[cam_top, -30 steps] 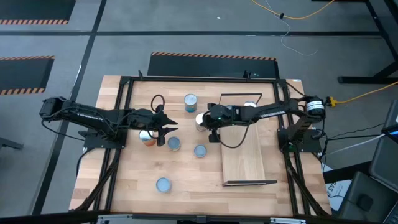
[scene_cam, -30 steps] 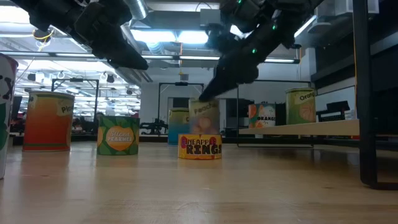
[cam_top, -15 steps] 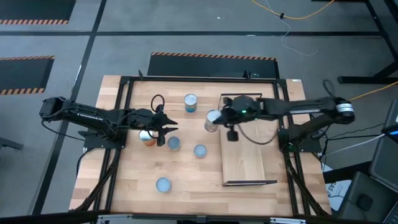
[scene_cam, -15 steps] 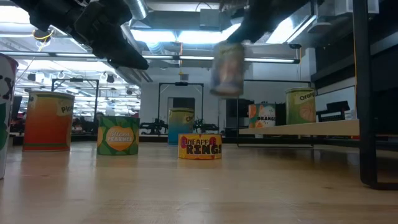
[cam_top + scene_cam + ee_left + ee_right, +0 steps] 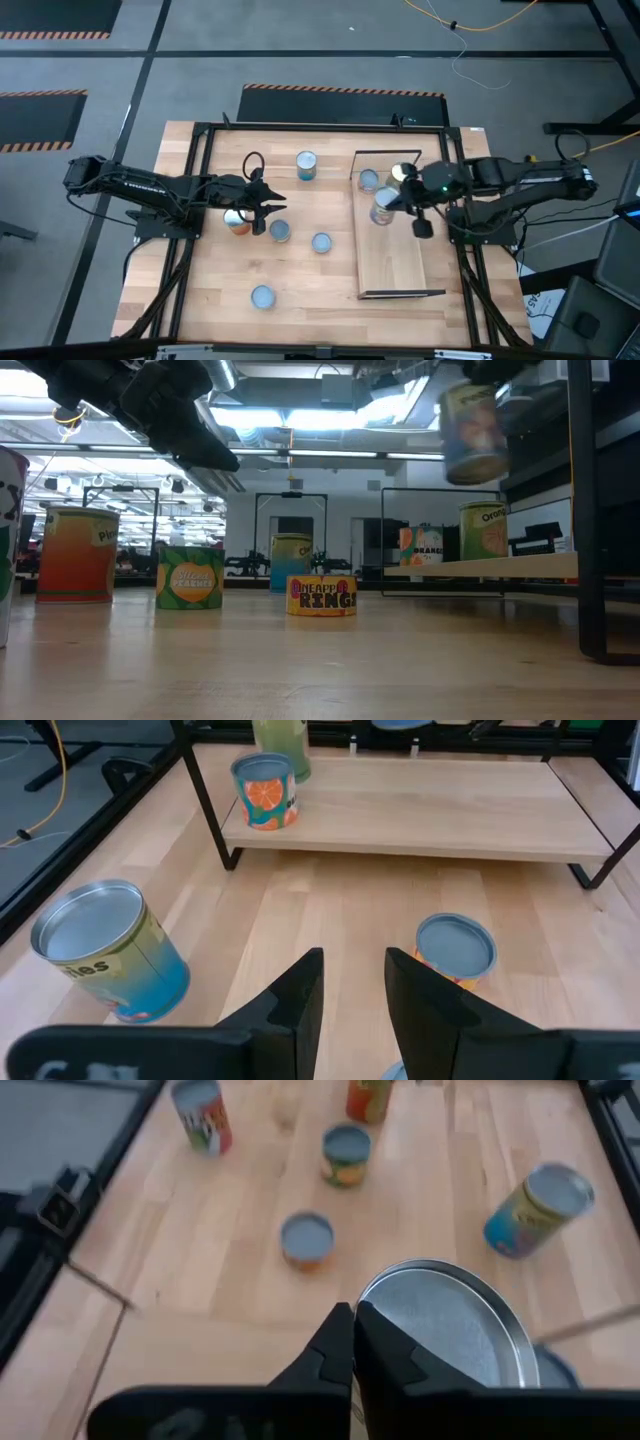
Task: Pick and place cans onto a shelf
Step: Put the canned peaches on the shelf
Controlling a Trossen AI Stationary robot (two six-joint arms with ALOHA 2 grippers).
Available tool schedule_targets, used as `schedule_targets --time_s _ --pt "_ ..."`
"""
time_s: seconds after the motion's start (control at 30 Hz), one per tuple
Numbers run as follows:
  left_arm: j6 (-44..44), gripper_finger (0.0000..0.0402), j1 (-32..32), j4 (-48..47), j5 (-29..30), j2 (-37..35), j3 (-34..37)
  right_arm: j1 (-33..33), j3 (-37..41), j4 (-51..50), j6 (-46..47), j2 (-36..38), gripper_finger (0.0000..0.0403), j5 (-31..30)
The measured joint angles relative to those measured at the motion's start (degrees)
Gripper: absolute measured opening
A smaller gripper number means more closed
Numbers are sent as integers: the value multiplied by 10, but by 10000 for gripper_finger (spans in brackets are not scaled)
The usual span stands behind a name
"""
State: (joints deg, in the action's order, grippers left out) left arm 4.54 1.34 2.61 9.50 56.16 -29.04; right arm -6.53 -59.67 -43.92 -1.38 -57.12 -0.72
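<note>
The right gripper's fingers (image 5: 345, 1342) are clamped on a silver-topped can (image 5: 440, 1320), holding it in the air above the shelf (image 5: 400, 262); from overhead the right gripper (image 5: 398, 203) and its can (image 5: 384, 210) sit over the far half of the board, and in the low view the lifted can (image 5: 472, 430) hangs well above the shelf's surface. The left gripper's fingers (image 5: 300, 995) stand apart with nothing between them; the left gripper (image 5: 268, 205) hovers over the tabletop (image 5: 300, 300), just beside an orange-sided can (image 5: 237, 220) and a low blue-topped can (image 5: 280, 231).

Nearest the front edge stands a lone can (image 5: 262, 296). Farther in is another blue-topped can (image 5: 321, 242) between the left gripper and the shelf. Beyond that, a can (image 5: 306, 165) stands near the table's far side. On the shelf's far end two cans rest upright: one blue-topped (image 5: 369, 180) and one pale-topped (image 5: 402, 173).
</note>
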Motion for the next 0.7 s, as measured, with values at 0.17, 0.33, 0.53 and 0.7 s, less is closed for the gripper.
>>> schedule_targets --time_s 0.17,0.33,0.53,0.7 --pt "0 102 0 0 0 0 0 -35 31 -28 26 37 6 -44" --pt "0 102 0 0 0 0 0 -57 89 -28 40 77 6 -78" --pt "0 102 0 0 0 0 0 -61 154 -25 41 123 7 -103" --pt "0 102 0 0 0 0 0 -61 177 4 29 139 7 -103"
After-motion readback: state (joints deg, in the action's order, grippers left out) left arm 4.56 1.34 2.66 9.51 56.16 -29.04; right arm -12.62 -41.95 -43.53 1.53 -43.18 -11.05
